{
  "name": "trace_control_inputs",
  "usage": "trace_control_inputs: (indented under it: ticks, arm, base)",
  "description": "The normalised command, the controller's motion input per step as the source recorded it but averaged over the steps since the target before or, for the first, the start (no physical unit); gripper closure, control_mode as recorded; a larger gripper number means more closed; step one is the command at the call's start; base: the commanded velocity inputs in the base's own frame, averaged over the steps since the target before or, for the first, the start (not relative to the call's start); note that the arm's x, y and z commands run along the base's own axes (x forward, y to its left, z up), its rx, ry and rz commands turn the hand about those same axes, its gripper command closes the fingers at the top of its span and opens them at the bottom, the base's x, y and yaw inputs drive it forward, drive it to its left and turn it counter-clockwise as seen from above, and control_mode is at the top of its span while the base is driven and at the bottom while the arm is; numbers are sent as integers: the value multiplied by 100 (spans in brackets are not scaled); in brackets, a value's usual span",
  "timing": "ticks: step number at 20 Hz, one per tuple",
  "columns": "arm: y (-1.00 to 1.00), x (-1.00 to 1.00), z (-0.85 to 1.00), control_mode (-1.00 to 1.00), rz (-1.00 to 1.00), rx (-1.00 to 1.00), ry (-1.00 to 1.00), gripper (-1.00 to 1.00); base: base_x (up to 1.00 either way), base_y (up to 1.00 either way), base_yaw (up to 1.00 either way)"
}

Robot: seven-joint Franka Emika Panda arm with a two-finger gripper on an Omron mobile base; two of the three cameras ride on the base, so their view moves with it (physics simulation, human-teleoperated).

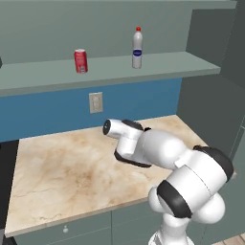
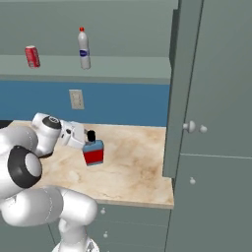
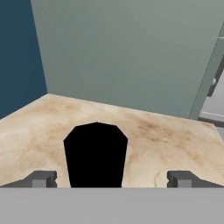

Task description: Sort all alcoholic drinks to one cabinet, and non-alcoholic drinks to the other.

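Squat flat bottle (image 2: 93, 152), red below, black cap, sits between open end effector (image 3: 111, 178) fingers; off-centre closing could tip it.

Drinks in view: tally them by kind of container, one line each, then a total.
Cans: 1, the red soda can on the shelf.
Plastic bottles: 1, the white bottle on the same shelf.
Flat bottles: 1, the red and blue bottle on the counter.
Total: 3
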Motion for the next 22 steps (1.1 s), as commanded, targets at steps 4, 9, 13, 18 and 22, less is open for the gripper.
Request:
trace_control_inputs:
  ticks: [4, 9, 13, 18, 22]
  arm:
    - [0, 18, -5, -100, -1, 0, 0, -100]
    - [0, 13, -6, -100, -2, 0, 0, -100]
    - [-1, 2, -1, -100, -5, -3, -3, -100]
    - [-6, 2, -2, -100, -6, -9, -5, -100]
    - [-13, 3, -5, -100, -3, -10, -4, 100]
  base:
    - [0, 0, 0]
    - [0, 0, 0]
    - [0, 0, 0]
    - [0, 0, 0]
    - [0, 0, 0]
